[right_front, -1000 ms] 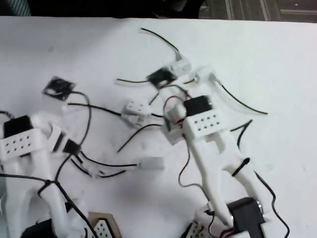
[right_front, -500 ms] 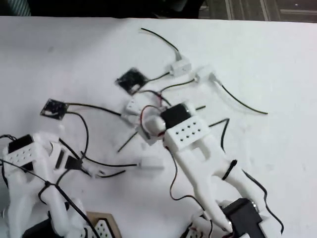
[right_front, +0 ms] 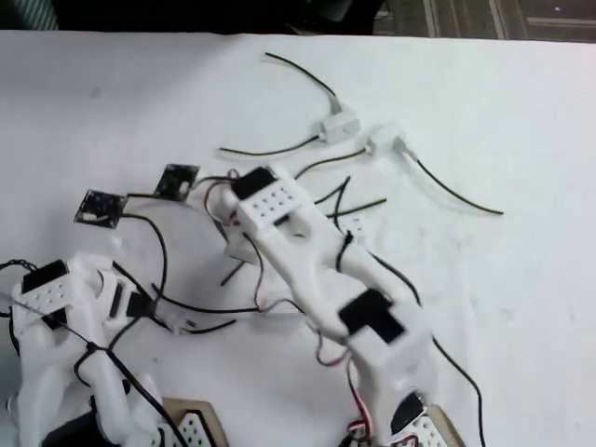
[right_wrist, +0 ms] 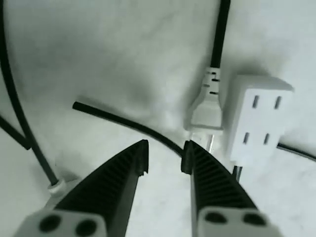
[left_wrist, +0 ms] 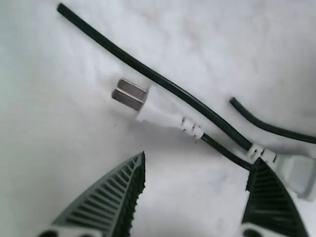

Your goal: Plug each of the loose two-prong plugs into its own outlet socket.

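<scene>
Right wrist view puts the right claw (right_wrist: 165, 148), parted and empty, just over a white two-prong plug (right_wrist: 206, 111) lying just beside an outlet block (right_wrist: 256, 123) on the worktop (right_wrist: 98, 49), so I judge pickup pending: lower, straddle the plug body, close.

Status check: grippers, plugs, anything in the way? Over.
Left gripper open, loose two-prong plug lying free ahead. Right gripper open, second plug beside outlet socket, not inserted. Black cable crossing just ahead of its fingers.
</scene>
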You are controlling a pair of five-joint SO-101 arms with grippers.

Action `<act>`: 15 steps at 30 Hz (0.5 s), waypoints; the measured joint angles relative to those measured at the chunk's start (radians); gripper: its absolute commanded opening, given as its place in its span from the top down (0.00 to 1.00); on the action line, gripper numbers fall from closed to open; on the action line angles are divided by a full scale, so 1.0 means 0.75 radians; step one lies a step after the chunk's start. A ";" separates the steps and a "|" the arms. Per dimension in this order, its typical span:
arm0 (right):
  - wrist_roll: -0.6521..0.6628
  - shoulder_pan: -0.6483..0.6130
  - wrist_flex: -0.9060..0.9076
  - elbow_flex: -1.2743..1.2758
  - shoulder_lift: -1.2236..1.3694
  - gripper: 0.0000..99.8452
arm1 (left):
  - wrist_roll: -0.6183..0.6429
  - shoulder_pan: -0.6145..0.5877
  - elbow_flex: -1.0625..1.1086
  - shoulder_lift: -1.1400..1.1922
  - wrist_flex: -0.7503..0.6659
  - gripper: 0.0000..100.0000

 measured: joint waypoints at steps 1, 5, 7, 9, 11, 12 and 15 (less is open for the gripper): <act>0.004 0.004 0.000 -0.041 0.039 0.85 | 0.000 0.000 0.000 0.000 -0.002 0.67; 0.006 0.000 0.008 -0.139 0.137 0.84 | 0.000 0.002 0.008 0.000 -0.004 0.67; 0.006 -0.002 0.008 -0.178 0.168 0.84 | 0.000 0.002 0.008 0.000 -0.004 0.67; 0.008 -0.002 0.006 -0.205 0.190 0.84 | 0.000 0.002 0.008 0.000 -0.004 0.67; 0.008 0.000 0.002 -0.231 0.221 0.84 | 0.000 0.002 0.008 0.000 -0.004 0.67; 0.008 -0.002 -0.002 -0.245 0.235 0.84 | 0.000 0.002 0.008 0.000 -0.004 0.67; 0.008 0.006 -0.004 -0.293 0.282 0.84 | 0.000 0.002 0.008 0.000 -0.004 0.67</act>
